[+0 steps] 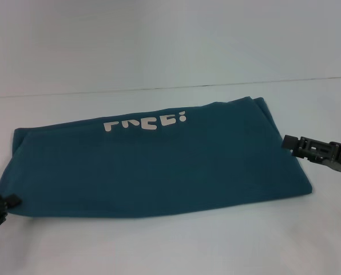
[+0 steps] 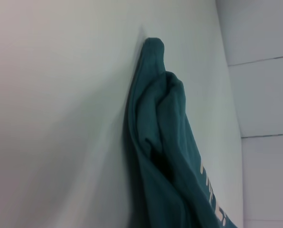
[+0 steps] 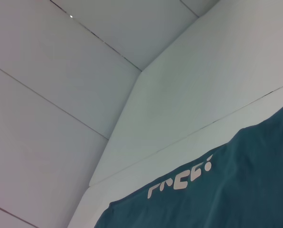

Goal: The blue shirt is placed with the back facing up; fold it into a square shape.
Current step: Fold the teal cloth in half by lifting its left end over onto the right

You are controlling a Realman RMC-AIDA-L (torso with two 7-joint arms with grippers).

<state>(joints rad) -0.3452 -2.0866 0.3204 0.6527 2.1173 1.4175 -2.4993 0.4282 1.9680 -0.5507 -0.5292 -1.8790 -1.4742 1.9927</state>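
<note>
1. The blue shirt (image 1: 159, 166) lies as a long folded band across the middle of the white desk (image 1: 159, 246), its length running from the left side to the right. The cream lettering (image 1: 145, 123) shows along its far edge, so part of the front is turned up on top.

2. The left gripper (image 1: 10, 201) sits at the shirt's near-left corner, touching the cloth edge. It has the fabric pinched. Its wrist view shows a bunched, raised ridge of cloth (image 2: 155, 109), which suggests some lifting there, but no fingers are visible.

3. The right gripper (image 1: 290, 143) hangs at the shirt's right end. Whether it is wide, narrow or clamped on cloth cannot be read here.

4. Risk, uneven grip: if one gripper holds several layers and the other only the top one, the band would likely twist as it is carried over, and the fold would end up crooked.

5. Risk, slip: the contact point is at the very edge of the cloth. A corner could slide out mid-lift and let the layers splay open.

6. Risk, dragging: cotton lying flat on the desk may be pulled along, not folded, and so shift toward one edge.

7. Judged from the long shape, at least one crosswise fold remains before a square.
</note>
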